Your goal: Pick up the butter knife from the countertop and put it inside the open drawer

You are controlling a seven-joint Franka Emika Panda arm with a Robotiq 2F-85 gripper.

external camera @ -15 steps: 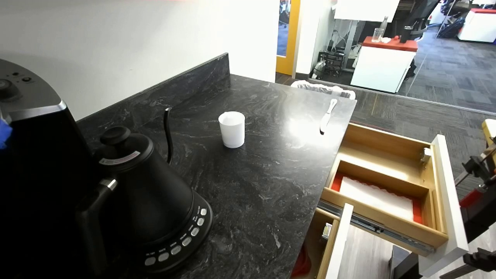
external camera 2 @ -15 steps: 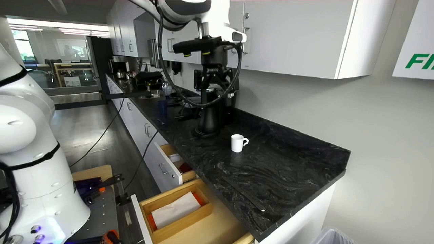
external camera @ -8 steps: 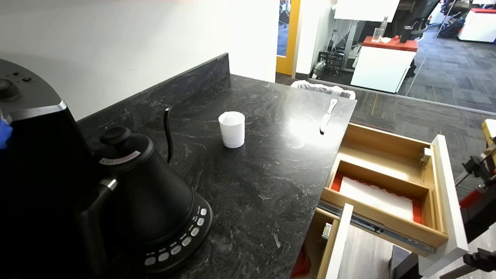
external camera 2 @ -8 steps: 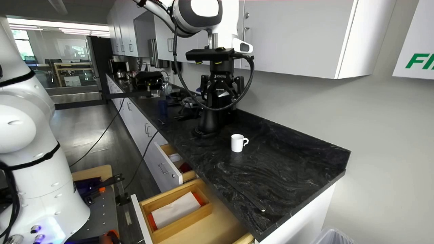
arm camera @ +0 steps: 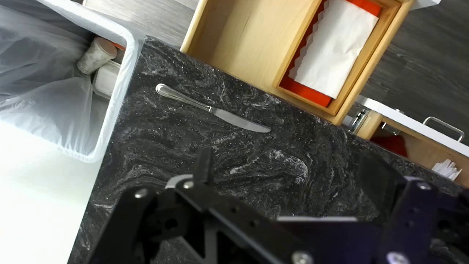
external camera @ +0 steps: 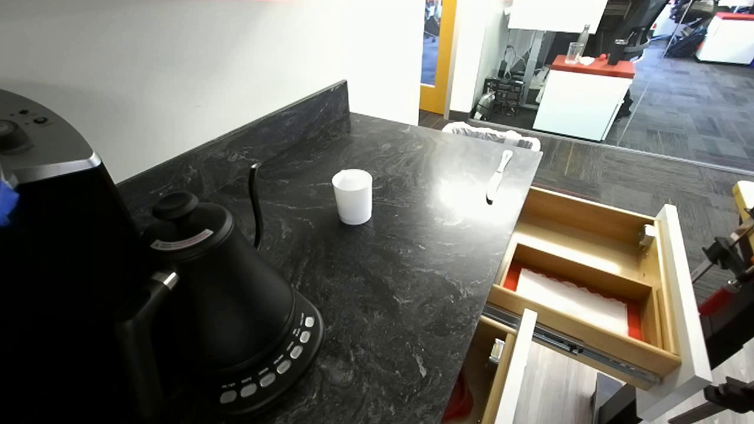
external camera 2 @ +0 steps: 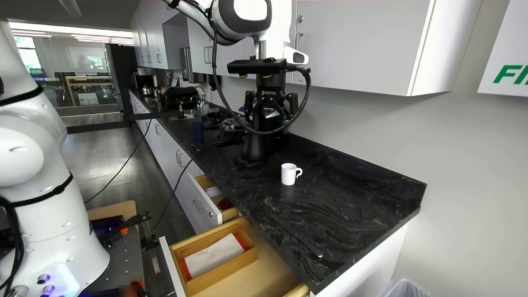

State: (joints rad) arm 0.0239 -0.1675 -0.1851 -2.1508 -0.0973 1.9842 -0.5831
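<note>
The butter knife [arm camera: 214, 109] lies flat on the black veined countertop [arm camera: 146, 146], near the edge by the drawer. It also shows in both exterior views [external camera: 498, 176] [external camera 2: 298, 236]. The open drawer [arm camera: 242, 33] is light wood; it also shows in both exterior views [external camera: 583, 238] [external camera 2: 247, 278]. It holds an inner wooden box with a white sheet over red. My gripper [arm camera: 287, 167] is open and empty, its fingers wide apart with bare countertop between them. In an exterior view the gripper [external camera 2: 269, 119] points down, high above the counter in front of the kettle. The knife is outside the jaws.
A white mug [external camera 2: 288, 174] stands on the counter, with a black kettle [external camera: 224, 294] beyond it. A lower drawer [external camera: 489, 371] is partly open beside the main one. A lined trash bin [arm camera: 55, 80] stands at the counter's end. Wall cabinets [external camera 2: 363, 45] hang above.
The arm and gripper have moved a little to the right and down in an exterior view, mostly in the earlier half second. The knife, mug and drawers have not moved.
</note>
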